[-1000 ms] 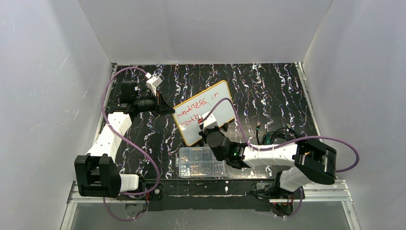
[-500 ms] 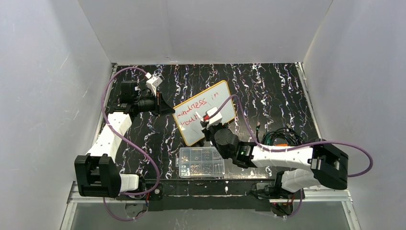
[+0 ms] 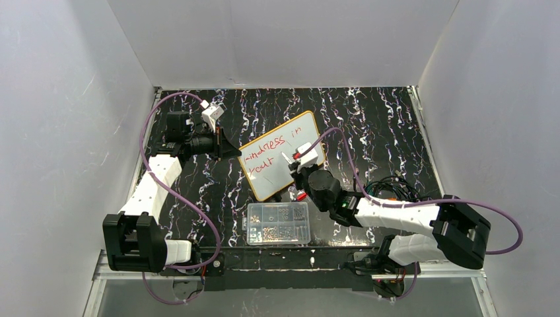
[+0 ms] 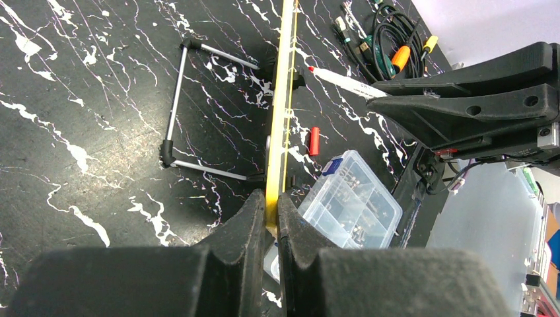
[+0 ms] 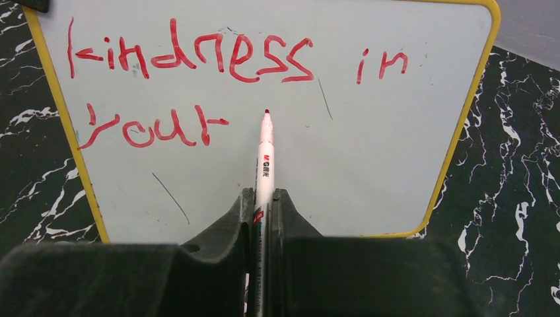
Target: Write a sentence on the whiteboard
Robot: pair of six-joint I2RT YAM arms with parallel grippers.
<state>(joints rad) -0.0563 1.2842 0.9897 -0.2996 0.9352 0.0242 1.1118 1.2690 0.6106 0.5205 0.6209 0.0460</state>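
Observation:
The whiteboard (image 3: 267, 183) stands tilted at mid table, yellow-rimmed. My left gripper (image 3: 231, 150) is shut on its left edge, seen as a yellow rim (image 4: 282, 99) between my fingers (image 4: 254, 218). The sentence (image 5: 191, 59) reads "kindness in" and below it "your" in red; it also shows in the top view (image 3: 267, 146). My right gripper (image 5: 263, 198) is shut on a white red-tipped marker (image 5: 265, 158). Its tip points at the board (image 5: 370, 152) just right of "your"; I cannot tell whether it touches. In the top view that gripper (image 3: 298, 169) is at the board's lower right.
A clear plastic compartment box (image 3: 279, 223) with small parts lies in front of the board. A red marker cap (image 3: 301, 195) lies between the two. A bundle of cables (image 3: 386, 187) lies at the right. The board's wire stand (image 4: 178, 99) rests behind it.
My right gripper has moved to the right along the second line with the marker, and the arm's elbow has moved further out. The left gripper and the board have not moved.

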